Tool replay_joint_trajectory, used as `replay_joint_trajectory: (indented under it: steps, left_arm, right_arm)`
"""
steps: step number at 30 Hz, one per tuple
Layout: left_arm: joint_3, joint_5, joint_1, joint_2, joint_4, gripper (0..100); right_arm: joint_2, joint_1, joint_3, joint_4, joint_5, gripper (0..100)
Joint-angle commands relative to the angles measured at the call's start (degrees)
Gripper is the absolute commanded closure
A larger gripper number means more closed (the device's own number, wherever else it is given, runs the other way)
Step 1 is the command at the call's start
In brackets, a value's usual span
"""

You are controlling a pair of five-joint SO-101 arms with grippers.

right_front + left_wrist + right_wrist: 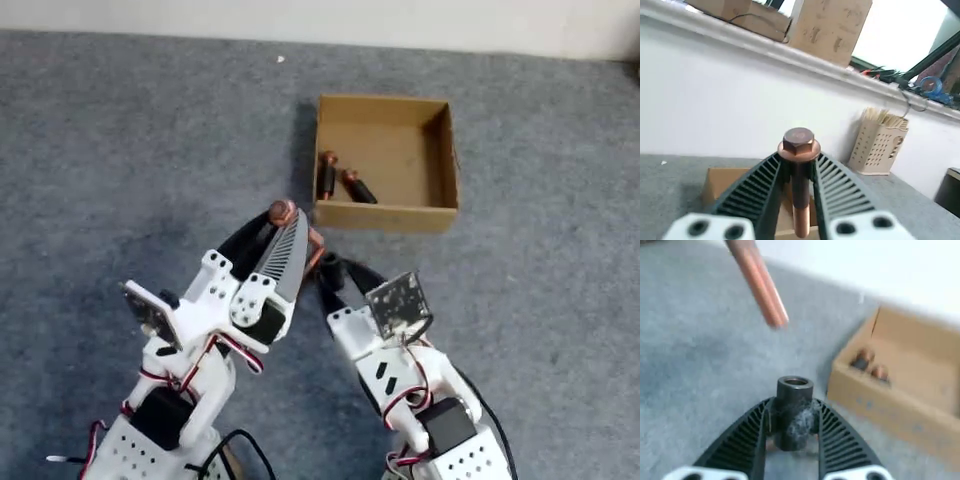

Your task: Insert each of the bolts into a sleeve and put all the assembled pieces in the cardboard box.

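Gripping bolt [801, 192], left gripper [799, 157] poises it apart from sleeve [794, 390] clamped in right gripper [792, 412], near box [385, 215] toward far edge of table [100, 150]; tip needs centring over bore, shank aligned, before pushing.

Print on the far carton [832, 27] is too blurred to read.

Grey felt-like covering [120, 150] spreads across the table to a white wall [715, 100], where a beige perforated holder [880, 147] of wooden sticks [885, 117] stands below a ledge bearing brown cartons [830, 27] and a blue tape roll [931, 85].
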Motion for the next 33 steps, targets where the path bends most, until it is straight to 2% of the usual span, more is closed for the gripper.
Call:
replay_joint_trajectory:
  steps: [1, 16, 19, 23, 33]
  left_arm:
    - [0.04, 0.88, 1.71, -0.84, -2.73, 99]
    - [2.59, 0.88, 1.71, -0.84, -2.55, 99]
    - [3.12, 0.44, 1.71, -0.84, -2.46, 99]
    - [5.49, -4.92, 3.65, -0.84, -1.67, 99]
    - [4.18, -5.89, 4.09, -1.01, 5.01, 99]
  right_arm:
    - [-0.75, -1.01, 6.29, -5.93, 3.25, 99.3]
    - [-0.75, -1.1, 6.37, -6.2, 3.87, 99.3]
    - [-0.75, -1.1, 6.37, -6.11, 7.91, 99.3]
    - [-0.75, -1.19, 6.37, -6.11, 12.92, 99.3]
    - [-0.75, -1.19, 6.37, -5.85, 17.41, 99.3]
